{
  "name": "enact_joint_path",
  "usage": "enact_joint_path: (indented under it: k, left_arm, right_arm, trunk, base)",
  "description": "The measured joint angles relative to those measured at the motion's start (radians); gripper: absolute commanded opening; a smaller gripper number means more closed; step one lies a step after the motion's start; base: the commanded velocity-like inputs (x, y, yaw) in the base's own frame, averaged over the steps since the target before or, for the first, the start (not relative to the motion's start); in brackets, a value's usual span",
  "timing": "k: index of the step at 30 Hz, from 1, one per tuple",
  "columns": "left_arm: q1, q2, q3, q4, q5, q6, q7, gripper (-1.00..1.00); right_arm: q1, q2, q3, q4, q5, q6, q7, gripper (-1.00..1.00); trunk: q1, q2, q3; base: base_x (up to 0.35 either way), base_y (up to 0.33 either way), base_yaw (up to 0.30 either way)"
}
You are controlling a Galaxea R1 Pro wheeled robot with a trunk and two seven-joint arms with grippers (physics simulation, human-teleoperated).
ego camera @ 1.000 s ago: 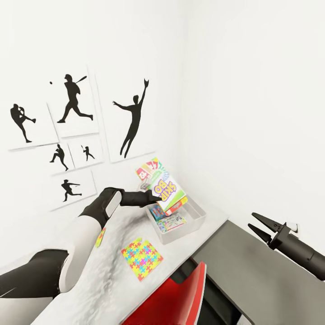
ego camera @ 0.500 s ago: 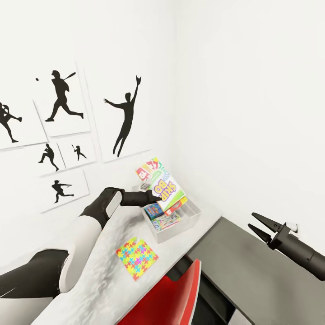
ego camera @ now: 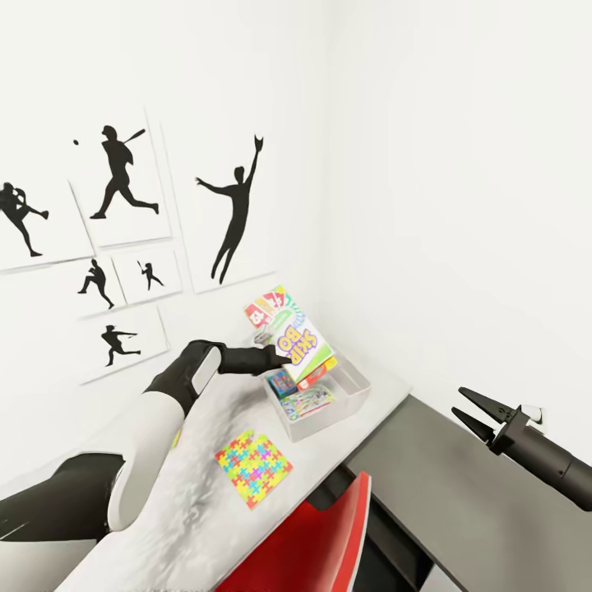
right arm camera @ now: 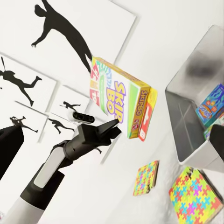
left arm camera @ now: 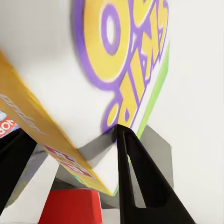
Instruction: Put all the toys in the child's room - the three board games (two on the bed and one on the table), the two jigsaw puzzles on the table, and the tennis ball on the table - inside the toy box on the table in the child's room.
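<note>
The toy box (ego camera: 349, 401), right of centre in the head view, already holds colourful boxes, seemingly two games (ego camera: 296, 395), though I cannot tell exactly. The left gripper (ego camera: 275, 358) is clamped on a Skip-Bo game (ego camera: 292, 335), tilted above the box's far left rim; its lower edge sits between the fingers (left arm camera: 135, 172). One puzzle (ego camera: 253, 466) lies on the table (ego camera: 205, 501) at lower centre, another (right arm camera: 145, 177) beyond it. The right gripper (ego camera: 475, 413), at the right edge, hangs spread and empty.
</note>
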Motion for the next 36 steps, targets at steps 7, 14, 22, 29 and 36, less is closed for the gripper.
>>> enact_joint_path:
  k: [7, 14, 22, 29, 36]
  left_arm:
    - [0.000, -0.001, 0.004, -0.001, 0.002, -0.001, 0.012, -1.00]
    - [-0.002, -0.007, 0.000, -0.002, 0.002, -0.014, 0.013, -1.00]
    - [-0.003, -0.012, -0.004, -0.007, 0.001, -0.017, 0.012, -1.00]
    - [-0.003, -0.012, -0.005, -0.009, 0.001, -0.017, 0.011, -1.00]
    - [-0.004, -0.012, -0.005, -0.039, 0.005, -0.017, 0.008, -1.00]
  right_arm:
    - [0.000, 0.000, 0.000, 0.000, 0.000, 0.000, 0.000, 1.00]
    - [0.000, 0.001, 0.000, 0.000, 0.000, 0.000, 0.000, 1.00]
    - [0.000, 0.000, 0.000, 0.000, 0.001, 0.000, 0.000, 1.00]
    - [0.000, 0.001, -0.013, 0.000, 0.001, 0.000, 0.001, 1.00]
    - [0.000, 0.002, -0.020, 0.000, 0.000, 0.000, 0.002, 1.00]
  trunk:
    - [0.000, 0.000, -0.010]
    - [0.000, 0.000, -0.020]
    - [0.000, 0.000, -0.033]
    - [0.000, 0.000, -0.044]
    - [0.000, 0.000, -0.056]
  base:
    - [0.000, 0.000, 0.153]
    - [0.000, 0.000, 0.131]
    - [0.000, 0.000, 0.093]
    - [0.000, 0.000, 0.069]
    - [0.000, 0.000, 0.053]
